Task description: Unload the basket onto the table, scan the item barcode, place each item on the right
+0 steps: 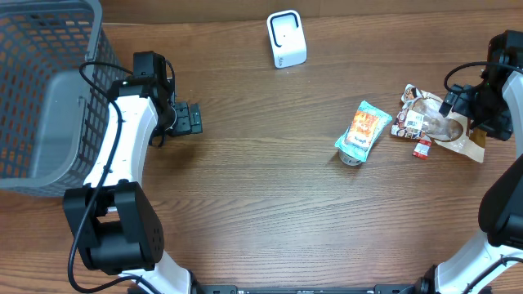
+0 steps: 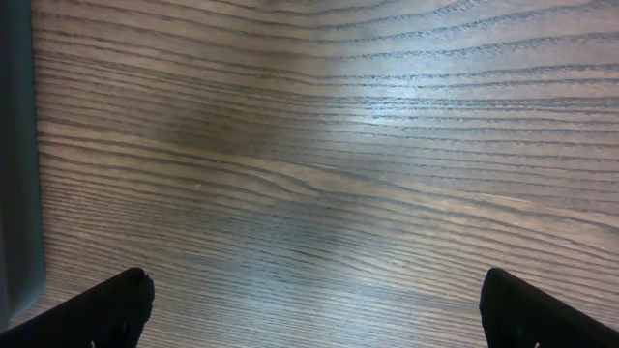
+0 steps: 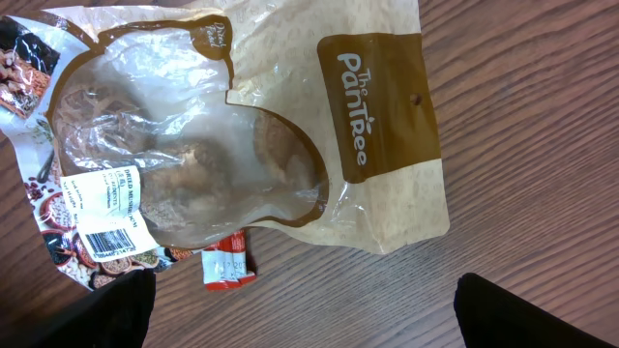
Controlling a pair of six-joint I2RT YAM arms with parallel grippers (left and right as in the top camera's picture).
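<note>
**Tabletop** (image 1: 261, 212): dark wood grain, carrying all items below.

**Basket** (image 1: 41, 49): grey mesh, far left corner, partly out of frame.

**Left pincer** (image 2: 319, 314): jaws spread wide, nothing between them, only bare wood below. Positioned on the left side, just right of the basket, well apart from every packet.

**Scanner** (image 1: 286, 38): white, upright, far centre. Standing alone, well apart from both pincers.

**Right pincer** (image 3: 305, 309): jaws spread wide, gripping nothing. Poised over the PanTree pouch at the right edge; contact not discernible.

**PanTree pouch** (image 3: 290, 135): tan and brown with a large clear window, brown lumps visible inside. Lying flat at the right edge, brand panel toward the right. Not held.

**Barcode label** (image 3: 106, 217): white, printed with text and bars, face up at the left end of the pouch window.

**Patterned end** (image 3: 21, 68): brown, red and white print, forming the left end of the PanTree pouch.

**Red sachet** (image 3: 224, 266): small, flat, touching the near edge of the PanTree pouch.

**Teal snack pouch** (image 1: 363, 129): teal with an orange panel, lying tilted, left of the PanTree pouch and near it, not touching.

**Small round object** (image 1: 350, 158): at the near end of the teal snack pouch, touching it; kind not discernible.
</note>
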